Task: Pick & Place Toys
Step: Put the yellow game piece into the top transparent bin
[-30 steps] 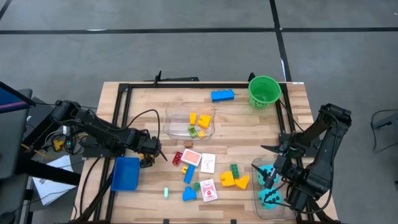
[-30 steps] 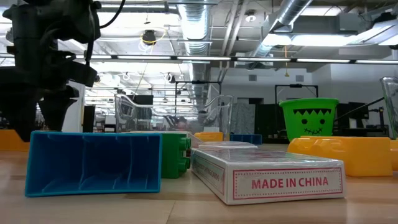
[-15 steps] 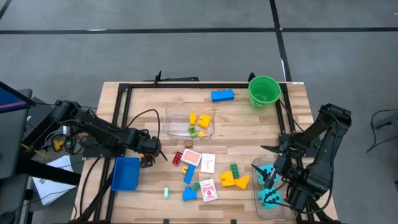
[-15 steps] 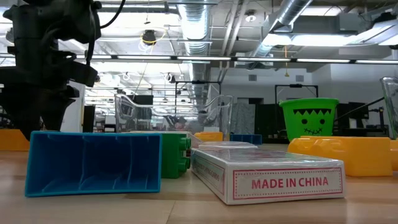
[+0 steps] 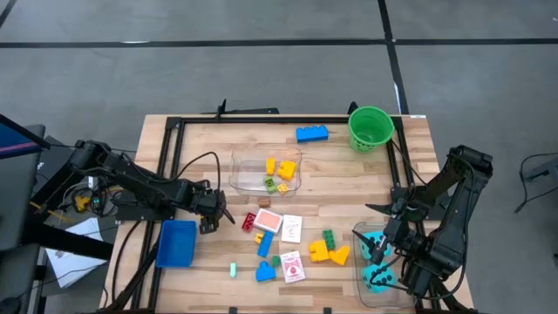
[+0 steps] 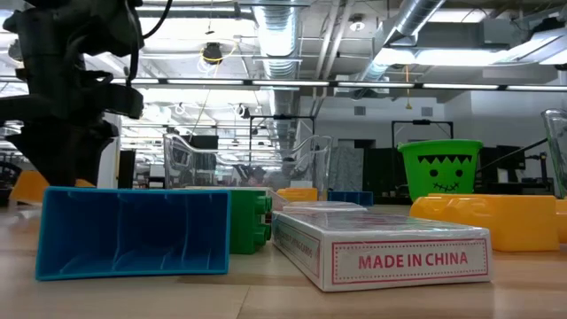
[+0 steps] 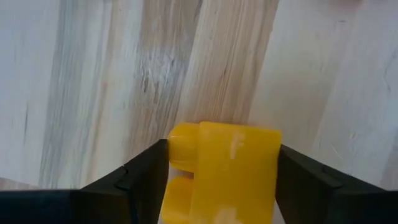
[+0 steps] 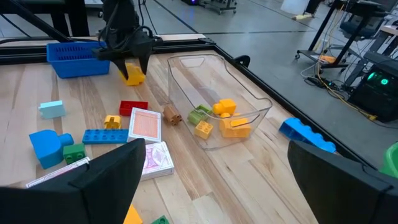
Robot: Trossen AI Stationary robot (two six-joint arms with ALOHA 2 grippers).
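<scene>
High view: the left gripper (image 5: 209, 220) sits low over the wooden table (image 5: 200, 148), just beside the blue tray (image 5: 177, 242). The right gripper (image 5: 377, 251) hangs over a clear tub (image 5: 359, 234) at the table's right edge, jaws spread, empty. A second clear tub (image 5: 253, 181) at centre holds yellow and green bricks. Loose toys lie between the arms: a blue brick (image 5: 311, 133) near the green bucket (image 5: 370, 127), and picture cards (image 5: 293, 267).

Low view: a card box (image 6: 390, 248) and an open blue brick (image 6: 133, 232) fill the foreground; a dark arm descends behind them.

Left wrist view: a yellow brick (image 7: 233, 168) on the table lies between the two dark fingers (image 7: 146, 180), both fingers at its sides. Firm clamping cannot be confirmed.

Right wrist view: the left gripper (image 8: 130, 62) stands over the yellow brick (image 8: 132, 74), beside the blue tray (image 8: 74, 59).
</scene>
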